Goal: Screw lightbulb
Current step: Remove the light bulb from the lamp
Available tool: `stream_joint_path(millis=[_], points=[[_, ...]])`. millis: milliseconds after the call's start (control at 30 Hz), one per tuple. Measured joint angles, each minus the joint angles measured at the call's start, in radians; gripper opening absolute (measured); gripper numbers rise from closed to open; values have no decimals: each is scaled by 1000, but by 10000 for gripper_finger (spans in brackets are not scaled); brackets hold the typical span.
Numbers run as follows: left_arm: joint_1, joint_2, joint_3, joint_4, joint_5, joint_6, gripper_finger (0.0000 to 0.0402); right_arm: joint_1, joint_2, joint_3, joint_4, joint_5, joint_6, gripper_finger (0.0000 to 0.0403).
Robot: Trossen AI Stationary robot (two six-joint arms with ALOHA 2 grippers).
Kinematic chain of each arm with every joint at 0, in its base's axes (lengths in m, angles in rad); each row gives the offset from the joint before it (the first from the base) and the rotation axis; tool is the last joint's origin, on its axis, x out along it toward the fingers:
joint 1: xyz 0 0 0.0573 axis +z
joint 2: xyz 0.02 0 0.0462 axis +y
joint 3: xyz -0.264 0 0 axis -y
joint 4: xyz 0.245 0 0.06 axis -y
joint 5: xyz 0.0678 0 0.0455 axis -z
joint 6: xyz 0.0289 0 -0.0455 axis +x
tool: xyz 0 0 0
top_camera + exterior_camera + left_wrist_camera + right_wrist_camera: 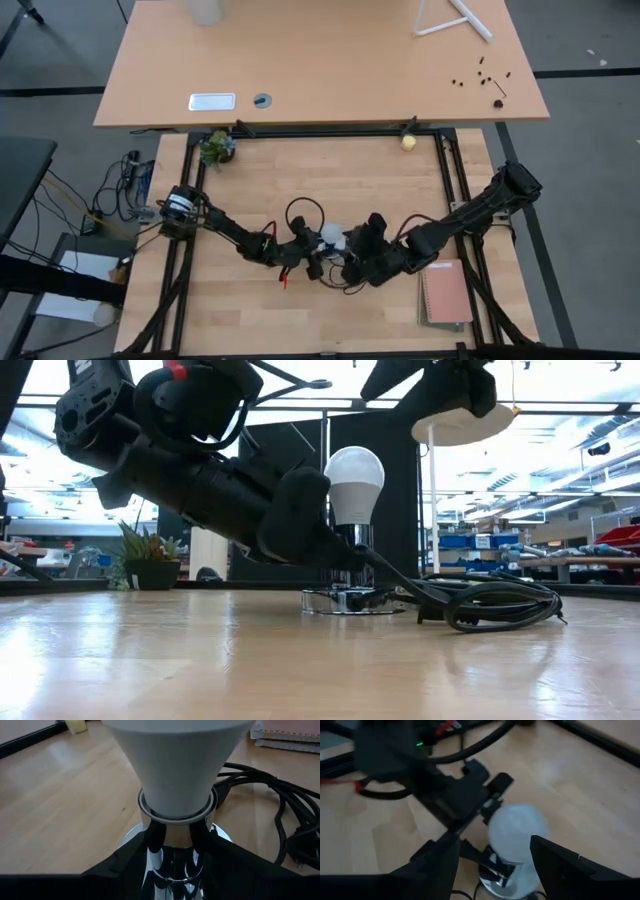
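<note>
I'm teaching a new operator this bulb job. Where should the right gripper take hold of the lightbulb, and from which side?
Probably the rounded white head of the lightbulb, from above. It stands upright in the silver socket, and the left gripper already clamps the chrome neck below, so only the head is free. The right gripper hangs open above it.

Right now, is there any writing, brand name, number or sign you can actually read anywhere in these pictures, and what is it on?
No readable text in any view.
The lightbulb: plain white, no marking visible.
The pink notebook: cover shows no legible words.
The white plate on the desk: too small to read, if it carries text at all.
The shelves in the room behind: items too blurred to read.
The left tool and right tool: no labels visible.
</note>
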Motion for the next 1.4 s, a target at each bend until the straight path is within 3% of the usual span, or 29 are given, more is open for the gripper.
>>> stream_joint_path(millis=[267, 600, 767, 967, 1233, 1400], points=[[0, 2, 0, 12, -2, 15, 202, 60, 1, -263, 369, 198, -111, 255], [0, 2, 0, 18, -3, 54, 202, 30, 1, -556, 981, 101, -315, 314], [0, 2, 0, 21, -3, 56, 202, -4, 7, -582, 1018, 84, -445, 347], [0, 2, 0, 45, -15, 76, 202, -49, 104, -582, 1083, 76, -509, 349], [0, 1, 0, 40, -43, 69, 202, -55, 268, -578, 1466, 113, -640, 348], [0, 1, 0, 40, -51, 63, 202, -63, 351, -539, 1593, 167, -702, 347]])
